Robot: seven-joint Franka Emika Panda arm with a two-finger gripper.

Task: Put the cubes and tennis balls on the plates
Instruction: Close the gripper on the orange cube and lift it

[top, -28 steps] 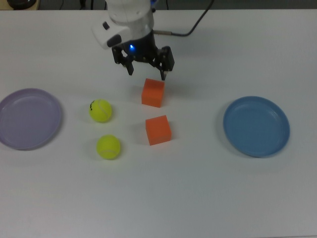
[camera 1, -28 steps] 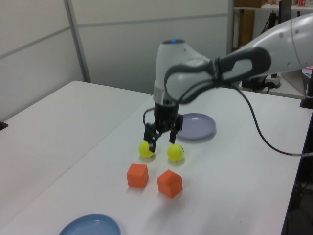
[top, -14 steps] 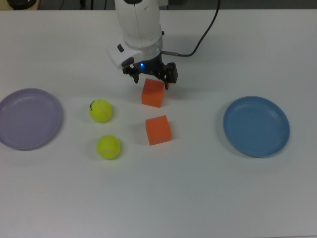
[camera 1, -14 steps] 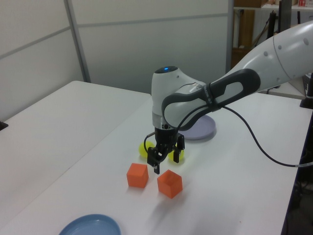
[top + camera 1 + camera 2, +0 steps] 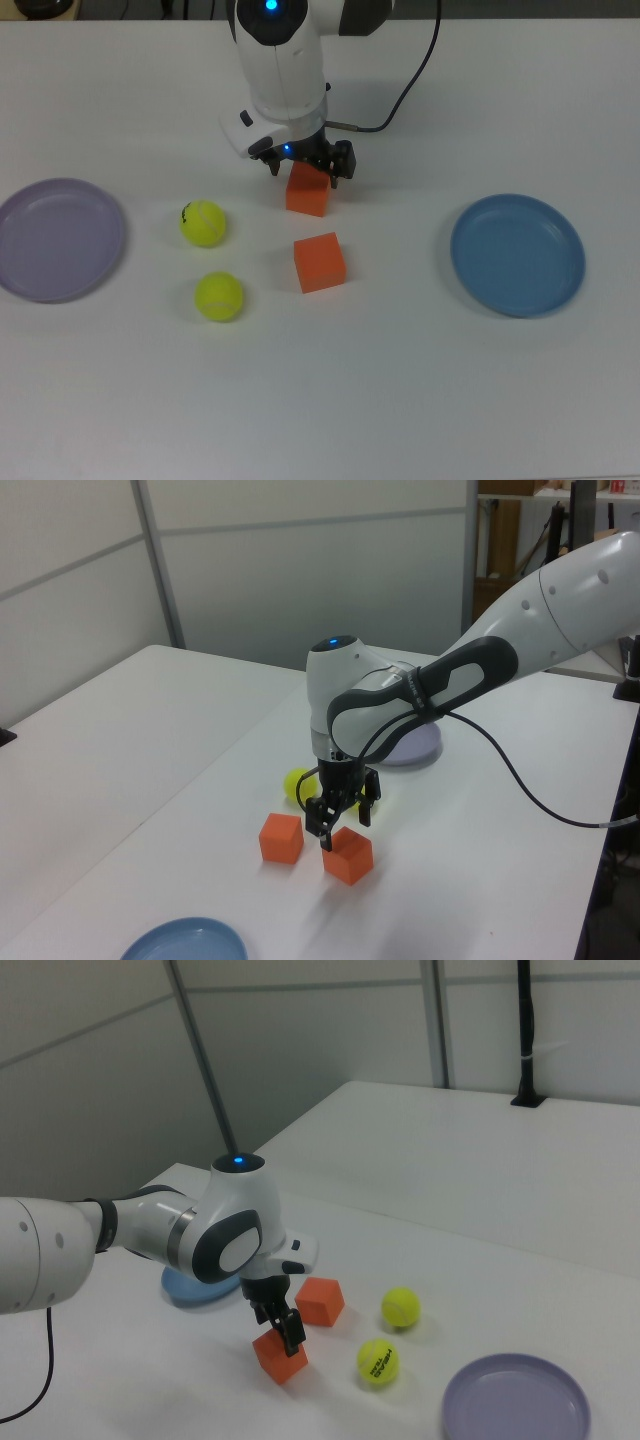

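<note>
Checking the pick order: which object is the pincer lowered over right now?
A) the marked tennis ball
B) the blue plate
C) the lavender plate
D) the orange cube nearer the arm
D: in the top view the pincer straddles the upper orange cube.

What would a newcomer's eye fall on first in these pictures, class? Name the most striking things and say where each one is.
First comes the big white robot arm reaching in from the top view's upper edge, its gripper open and poised just above one orange cube. A second orange cube sits just below it in the top view, with two tennis balls to the top view's left. The lavender plate and blue plate lie at opposite sides.
</note>
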